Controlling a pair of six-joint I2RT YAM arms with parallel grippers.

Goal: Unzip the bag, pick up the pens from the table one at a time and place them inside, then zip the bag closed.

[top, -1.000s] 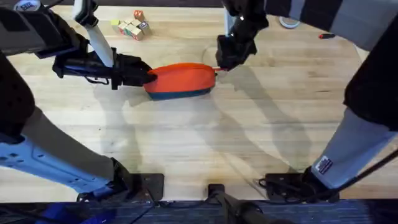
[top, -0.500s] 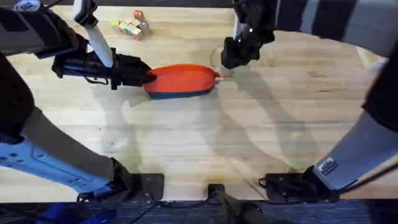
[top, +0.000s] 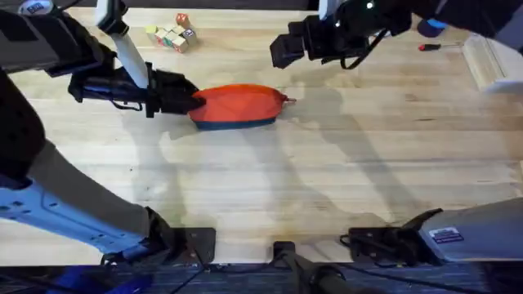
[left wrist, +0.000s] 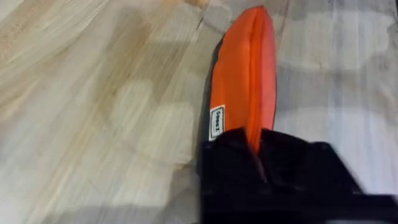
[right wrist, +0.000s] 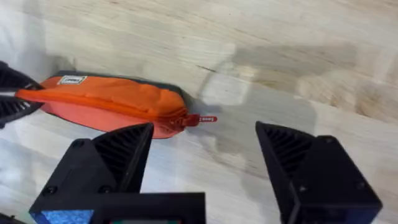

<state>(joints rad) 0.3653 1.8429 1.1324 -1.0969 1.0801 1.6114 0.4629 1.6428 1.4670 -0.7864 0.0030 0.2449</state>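
The orange bag (top: pixel 239 105) lies in the middle of the table (top: pixel 270 180) with its zipper closed along the top. Its small red pull (top: pixel 288 99) sticks out at the right end. My left gripper (top: pixel 194 100) is shut on the bag's left end; the left wrist view shows its black fingers clamped on the orange bag (left wrist: pixel 247 87). My right gripper (top: pixel 279 51) hovers open above and behind the bag's right end, holding nothing. In the right wrist view the bag (right wrist: pixel 112 106) and pull (right wrist: pixel 200 119) lie beyond my open right gripper (right wrist: pixel 205 180). The pens are out of view.
A cluster of coloured wooden blocks (top: pixel 172 33) sits at the back left. A small red-handled screwdriver (top: pixel 430 46) lies at the back right, near a raised wooden edge (top: pixel 488 61).
My right gripper has let go of the zipper pull, opened, and risen up and back from the bag's right end. The left gripper and bag stayed put.
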